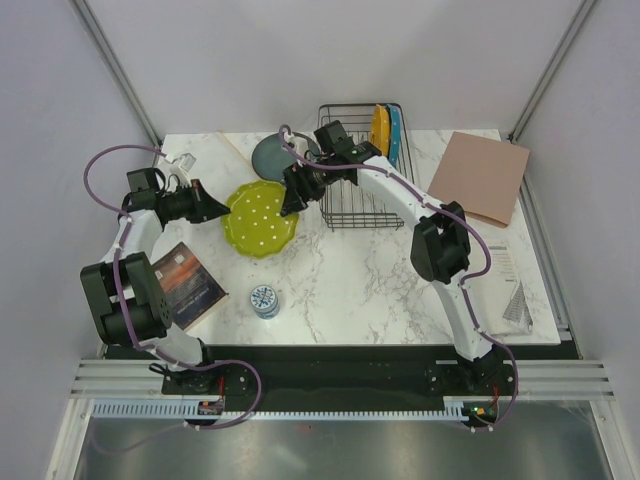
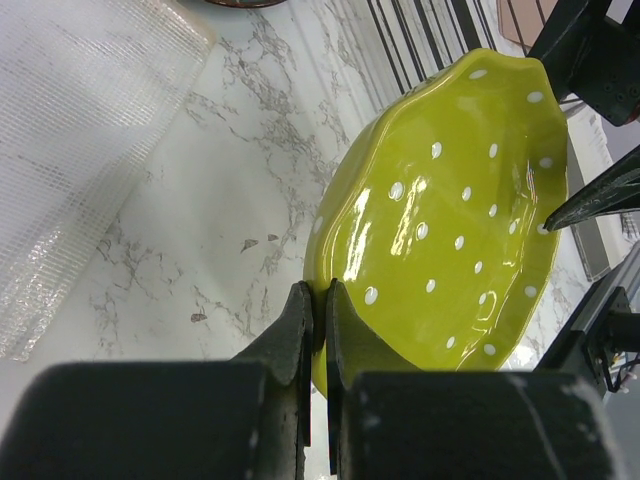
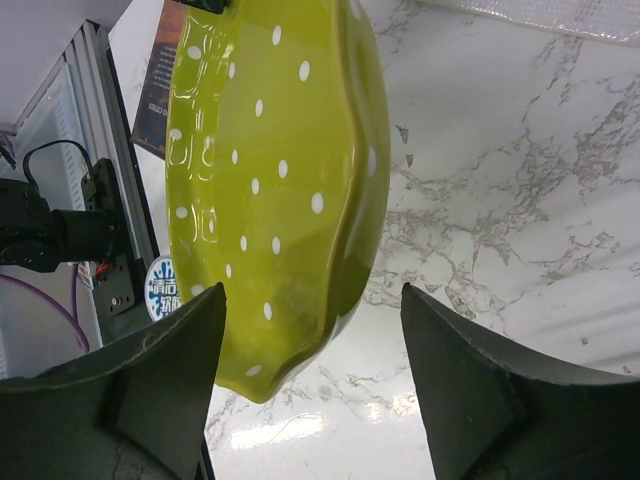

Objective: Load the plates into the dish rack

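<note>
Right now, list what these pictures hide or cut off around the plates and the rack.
- Grey plate: top view, the right arm covers part of it.
- Orange plate and blue plate in the rack: top view, edge-on, faces unseen.
- Tin: right wrist view, label cut by a right finger.
- Green plate: left wrist view, pinched rim hidden between the left fingers.

This is looking like a robotics lab test cell rather than a home kitchen. Plain white panels (image 1: 300,60) are enclosing a marble-patterned counter (image 1: 380,290), aluminium struts (image 1: 112,62) are rising at its far corners, and a cabled left arm (image 1: 125,290) and right arm (image 1: 440,250) are sitting bolted to a metal rail (image 1: 340,375) along its near edge.
</note>
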Robot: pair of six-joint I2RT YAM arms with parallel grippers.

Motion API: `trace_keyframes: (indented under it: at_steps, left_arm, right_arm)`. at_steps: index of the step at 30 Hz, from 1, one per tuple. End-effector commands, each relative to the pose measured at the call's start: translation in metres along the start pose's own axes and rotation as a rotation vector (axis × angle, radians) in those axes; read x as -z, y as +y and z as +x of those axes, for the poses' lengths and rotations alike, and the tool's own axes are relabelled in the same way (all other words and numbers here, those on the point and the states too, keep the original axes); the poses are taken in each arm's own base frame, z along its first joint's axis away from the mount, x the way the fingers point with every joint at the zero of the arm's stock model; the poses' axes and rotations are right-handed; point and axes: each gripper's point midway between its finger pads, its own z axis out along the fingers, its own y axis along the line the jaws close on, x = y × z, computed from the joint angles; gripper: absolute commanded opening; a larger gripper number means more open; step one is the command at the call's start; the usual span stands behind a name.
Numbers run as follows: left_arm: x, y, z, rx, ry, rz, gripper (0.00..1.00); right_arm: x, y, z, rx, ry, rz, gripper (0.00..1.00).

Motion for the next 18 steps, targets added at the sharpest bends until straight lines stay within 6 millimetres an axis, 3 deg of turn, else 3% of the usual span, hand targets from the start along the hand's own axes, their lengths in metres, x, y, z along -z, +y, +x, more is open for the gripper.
trace_keyframes:
  at_steps: [1,4,7,12,13,16,17,18]
  left_arm:
    - [0.017,-0.046,-0.029,-0.026,-0.072,0.135,0.02]
    - [0.017,-0.046,-0.026,-0.017,-0.069,0.135,0.02]
    - [0.017,-0.045,-0.024,-0.014,-0.069,0.129,0.02]
    - [0.015,-0.042,-0.021,-0.007,-0.066,0.123,0.02]
    - [0.014,-0.040,-0.021,0.001,-0.065,0.112,0.02]
    - [0.012,-0.032,-0.019,0.009,-0.064,0.076,0.08]
    - [0.012,-0.026,-0.019,0.004,-0.066,0.042,0.15]
    - [0.012,-0.023,-0.019,-0.005,-0.070,0.017,0.20]
  right_arm:
    - [0.001,0.019,-0.019,0.028,-0.050,-0.052,0.78]
    - [-0.002,0.027,-0.016,0.024,-0.040,-0.088,0.73]
    - [-0.005,0.035,-0.011,0.017,-0.027,-0.120,0.61]
    - [-0.004,0.040,-0.007,0.018,-0.018,-0.135,0.36]
    - [-0.002,0.042,-0.009,0.027,-0.024,-0.134,0.26]
    - [0.004,0.048,-0.014,0.043,-0.035,-0.131,0.06]
    - [0.009,0.047,-0.017,0.049,-0.045,-0.113,0.00]
    - [0.012,0.049,-0.021,0.058,-0.053,-0.105,0.00]
